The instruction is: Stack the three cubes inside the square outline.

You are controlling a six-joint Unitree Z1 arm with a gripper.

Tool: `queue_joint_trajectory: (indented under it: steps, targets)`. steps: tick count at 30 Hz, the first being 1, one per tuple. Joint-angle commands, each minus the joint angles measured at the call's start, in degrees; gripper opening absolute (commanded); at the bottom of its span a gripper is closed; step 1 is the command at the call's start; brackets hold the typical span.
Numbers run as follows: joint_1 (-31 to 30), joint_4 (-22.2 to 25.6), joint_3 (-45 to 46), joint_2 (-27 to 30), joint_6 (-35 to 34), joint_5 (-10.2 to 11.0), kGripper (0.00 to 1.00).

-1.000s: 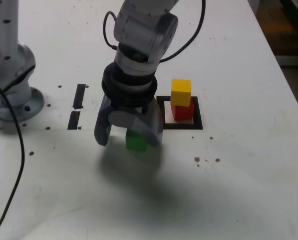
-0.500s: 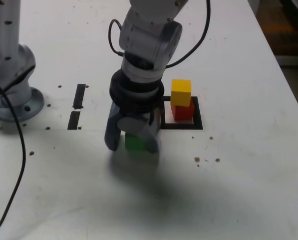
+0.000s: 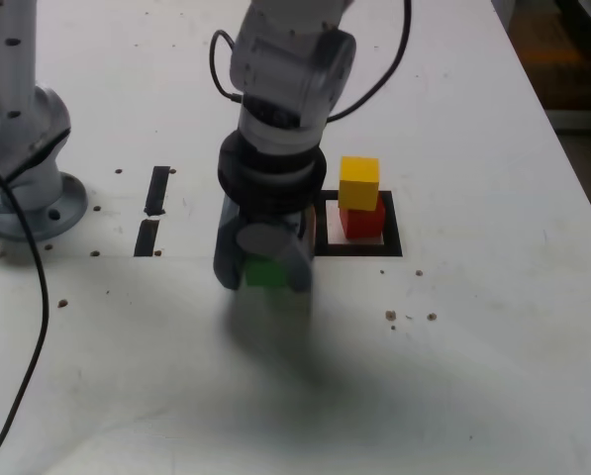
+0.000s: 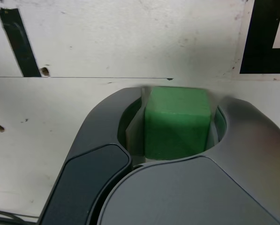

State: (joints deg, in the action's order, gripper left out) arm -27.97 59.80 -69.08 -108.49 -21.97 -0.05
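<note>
My gripper is above the white table, and it points down toward the green cube. My two fingers stand apart, one on each side of this cube, so the cube is between them. The sides of the cube are very near to my inner surfaces, and I am closing my fingers on it to grip it.

The green cube is outside the square outline, near it, on the exterior view's left of it. The red cube is inside the outline, on its pale centre. The yellow cube sits on top of the red one, and together they make a small stack.

In the exterior view, two short black strips lie more to the left, between my gripper and a grey round base. My arm comes down from the top of that view.
</note>
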Motion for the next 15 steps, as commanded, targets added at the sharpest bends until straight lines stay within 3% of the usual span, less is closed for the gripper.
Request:
queue_joint_trajectory:
  steps: [1, 5, 9, 12, 15]
  targets:
    - [-0.1, 2.7, -0.8, 2.4, -0.3, 0.1, 0.23]
    - [0.0, 13.2, -5.1, 8.1, -1.4, 1.1, 0.23]
    - [0.6, 24.4, -15.9, 11.5, -2.0, 4.7, 0.18]
    - [1.6, 28.9, -26.5, 10.6, -0.7, 8.2, 0.11]
    - [3.2, 30.0, -33.0, 8.4, 1.5, 9.7, 0.07]
